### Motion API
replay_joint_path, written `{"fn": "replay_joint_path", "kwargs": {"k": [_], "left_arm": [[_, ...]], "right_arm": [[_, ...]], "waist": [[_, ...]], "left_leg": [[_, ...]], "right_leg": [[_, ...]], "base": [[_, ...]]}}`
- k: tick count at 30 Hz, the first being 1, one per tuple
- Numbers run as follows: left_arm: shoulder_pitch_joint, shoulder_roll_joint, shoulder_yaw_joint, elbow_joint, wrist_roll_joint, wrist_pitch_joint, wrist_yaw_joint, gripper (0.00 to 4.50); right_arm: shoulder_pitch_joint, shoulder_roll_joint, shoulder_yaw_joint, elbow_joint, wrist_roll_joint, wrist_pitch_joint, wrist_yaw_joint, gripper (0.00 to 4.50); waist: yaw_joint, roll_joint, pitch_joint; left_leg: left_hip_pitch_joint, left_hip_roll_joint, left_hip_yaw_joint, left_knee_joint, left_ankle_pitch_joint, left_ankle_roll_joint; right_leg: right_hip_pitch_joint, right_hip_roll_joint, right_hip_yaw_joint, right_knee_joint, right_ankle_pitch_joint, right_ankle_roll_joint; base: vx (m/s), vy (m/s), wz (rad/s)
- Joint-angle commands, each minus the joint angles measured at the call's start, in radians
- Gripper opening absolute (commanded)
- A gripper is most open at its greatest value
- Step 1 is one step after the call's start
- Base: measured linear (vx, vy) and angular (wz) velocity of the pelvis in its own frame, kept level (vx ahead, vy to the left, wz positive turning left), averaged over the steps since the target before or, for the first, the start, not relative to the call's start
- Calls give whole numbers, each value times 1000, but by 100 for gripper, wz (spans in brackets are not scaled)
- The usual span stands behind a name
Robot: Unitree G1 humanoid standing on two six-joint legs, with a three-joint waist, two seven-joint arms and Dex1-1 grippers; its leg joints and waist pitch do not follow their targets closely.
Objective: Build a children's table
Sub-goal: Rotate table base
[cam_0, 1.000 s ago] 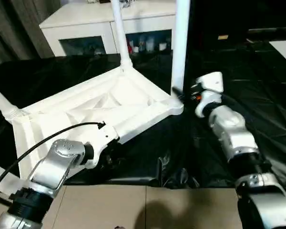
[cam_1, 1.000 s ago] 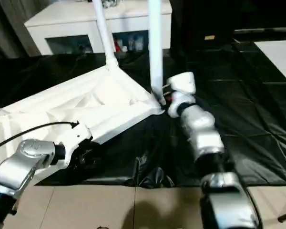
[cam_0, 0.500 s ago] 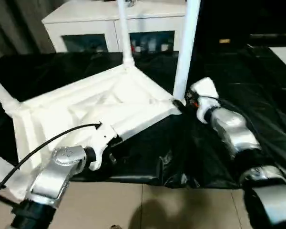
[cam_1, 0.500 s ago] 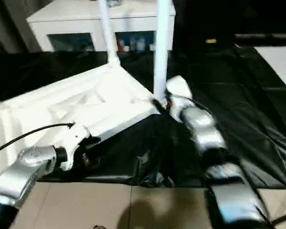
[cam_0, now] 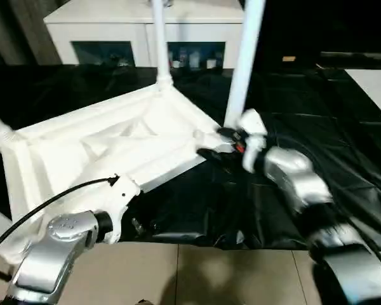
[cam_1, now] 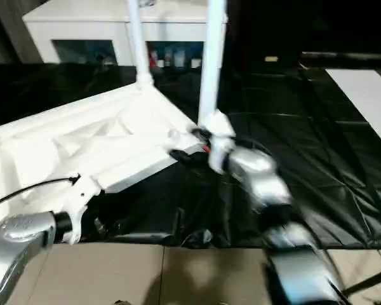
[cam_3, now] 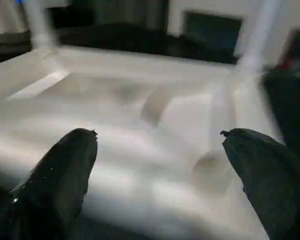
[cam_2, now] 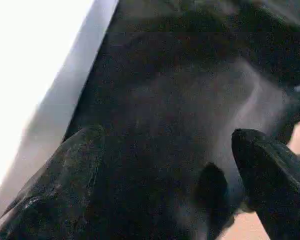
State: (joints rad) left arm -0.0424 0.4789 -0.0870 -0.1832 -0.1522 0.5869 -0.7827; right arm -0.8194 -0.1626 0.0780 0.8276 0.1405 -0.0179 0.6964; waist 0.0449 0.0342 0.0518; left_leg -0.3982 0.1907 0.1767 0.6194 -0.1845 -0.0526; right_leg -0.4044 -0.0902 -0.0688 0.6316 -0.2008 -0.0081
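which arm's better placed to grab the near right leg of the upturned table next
Right. The right gripper is open beside that leg's base at the tabletop corner; the left gripper hangs open over the black sheet.

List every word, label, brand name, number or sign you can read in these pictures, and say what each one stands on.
No text can be read anywhere.
Tabletop and legs: plain white, no marking.
Small things behind the cabinet's dark glass doors: too small and blurred to tell if they bear labels.
Small orange-red spot by the right tool: too blurred to tell what it is.
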Motion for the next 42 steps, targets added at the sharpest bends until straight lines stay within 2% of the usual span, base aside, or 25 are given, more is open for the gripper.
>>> {"fn": "replay_joint_path", "kwargs": {"k": [1, 4, 6, 8, 13, 14, 15, 17, 19, 21, 23, 24, 25, 28, 31, 34, 37, 39, 40, 42], "left_arm": [[21, 17, 14, -40, -1, 20, 9, 450], [43, 27, 23, -67, -8, 37, 16, 450], [71, 42, 27, -94, -8, 54, 20, 450], [83, 47, 30, -103, -7, 58, 21, 450], [95, 55, 33, -112, -12, 63, 31, 450], [95, 56, 33, -112, -13, 64, 32, 450], [93, 56, 31, -111, -13, 65, 34, 450], [82, 54, 23, -106, -15, 64, 36, 450], [75, 52, 19, -103, -17, 64, 36, 450], [69, 50, 15, -101, -19, 62, 36, 450], [60, 46, 9, -97, -22, 58, 36, 450], [55, 46, 5, -95, -22, 56, 36, 450], [53, 45, 3, -94, -21, 55, 36, 450], [44, 43, -7, -92, -26, 50, 40, 450], [42, 42, -7, -88, -26, 40, 42, 450], [37, 42, -3, -81, -25, 23, 47, 450], [34, 38, 3, -77, -29, 14, 53, 450], [45, 38, 24, -73, -47, -12, 43, 450], [51, 39, 31, -74, -54, -20, 38, 450], [84, 36, 81, -73, -105, -51, 4, 450]], "right_arm": [[-60, 15, -48, 100, -15, -44, -116, 446], [-118, 32, -84, 183, -1, -75, -199, 446], [-161, 34, -105, 247, -3, -93, -284, 446], [-178, 23, -114, 277, -11, -96, -349, 446], [-201, -10, -138, 348, -27, -113, -464, 446], [-206, -23, -148, 367, -30, -119, -487, 446], [-208, -35, -157, 382, -32, -122, -508, 446], [-211, -75, -173, 414, -39, -132, -559, 446], [-212, -91, -176, 425, -42, -136, -577, 446], [-212, -108, -178, 434, -47, -138, -591, 446], [-209, -156, -187, 452, -54, -143, -619, 446], [-207, -184, -192, 461, -57, -145, -628, 446], [-206, -205, -195, 467, -60, -146, -637, 446], [-206, -268, -204, 486, -73, -149, -664, 446], [-206, -292, -204, 491, -80, -149, -669, 446], [-210, -327, -208, 499, -90, -154, -677, 446], [-219, -335, -213, 502, -88, -165, -660, 446], [-231, -318, -224, 497, -73, -186, -573, 446], [-232, -314, -222, 495, -74, -191, -554, 446], [-233, -290, -212, 482, -70, -211, -452, 446]], "waist": [[3, -2, -61], [14, -4, -62], [19, -9, -64], [20, -8, -64], [30, -7, -64], [39, 2, -62], [40, 8, -62], [43, 4, -62], [50, 6, -62], [52, 4, -62], [54, 10, -62], [56, 7, -62], [54, 4, -63], [57, 3, -64], [55, 0, -66], [51, -4, -68], [44, -6, -68], [36, -5, -68], [32, -5, -68], [23, -7, -69]], "left_leg": [[33, 40, -10, -91, -261, 18], [34, 39, -7, -93, -259, 0], [32, 39, -8, -94, -249, -3], [32, 36, -6, -92, -232, -7], [35, 35, -3, -90, -252, -17], [41, 35, -2, -90, -278, -28], [44, 34, -1, -90, -290, -35], [46, 34, 0, -90, -315, -46], [48, 34, 1, -90, -342, -57], [46, 33, 1, -90, -348, -58], [46, 32, 1, -90, -354, -63], [51, 32, 4, -88, -360, -64], [45, 31, 4, -88, -353, -61], [42, 29, 7, -84, -325, -51], [30, 26, 5, -81, -281, -37], [25, 24, 7, -76, -246, -19], [21, 23, 8, -73, -230, -3], [19, 23, 7, -72, -231, 8], [14, 23, 6, -72, -221, 16], [8, 23, 5, -71, -205, 31]], "right_leg": [[28, -47, 42, -74, -209, -243], [28, -45, 45, -69, -170, -232], [31, -46, 44, -65, -147, -231], [31, -43, 44, -61, -114, -225], [29, -43, 45, -63, -117, -215], [23, -41, 46, -65, -138, -206], [20, -40, 46, -66, -141, -203], [19, -38, 47, -68, -142, -199], [17, -36, 46, -68, -149, -191], [20, -37, 47, -68, -157, -183], [18, -36, 48, -69, -168, -176], [15, -35, 49, -72, -171, -174], [19, -34, 50, -70, -165, -173], [19, -32, 52, -69, -149, -169], [29, -33, 51, -64, -124, -166], [33, -33, 50, -63, -97, -169], [35, -32, 50, -63, -91, -179], [38, -33, 50, -62, -88, -188], [42, -34, 49, -61, -77, -197], [46, -36, 47, -58, -60, -213]], "base": [[0, 0, 0], [0, 0, 0], [0, 0, 0], [0, 0, 0], [0, 0, 0], [0, 0, 0], [0, 0, 0], [0, 0, 0], [0, 0, 0], [0, 0, 0], [0, 0, 0], [0, 0, 0], [0, 0, 0], [0, 0, 0], [0, 0, 0], [0, 0, 0], [0, 0, 0], [0, 0, 0], [0, 0, 0], [0, 0, 0]]}}
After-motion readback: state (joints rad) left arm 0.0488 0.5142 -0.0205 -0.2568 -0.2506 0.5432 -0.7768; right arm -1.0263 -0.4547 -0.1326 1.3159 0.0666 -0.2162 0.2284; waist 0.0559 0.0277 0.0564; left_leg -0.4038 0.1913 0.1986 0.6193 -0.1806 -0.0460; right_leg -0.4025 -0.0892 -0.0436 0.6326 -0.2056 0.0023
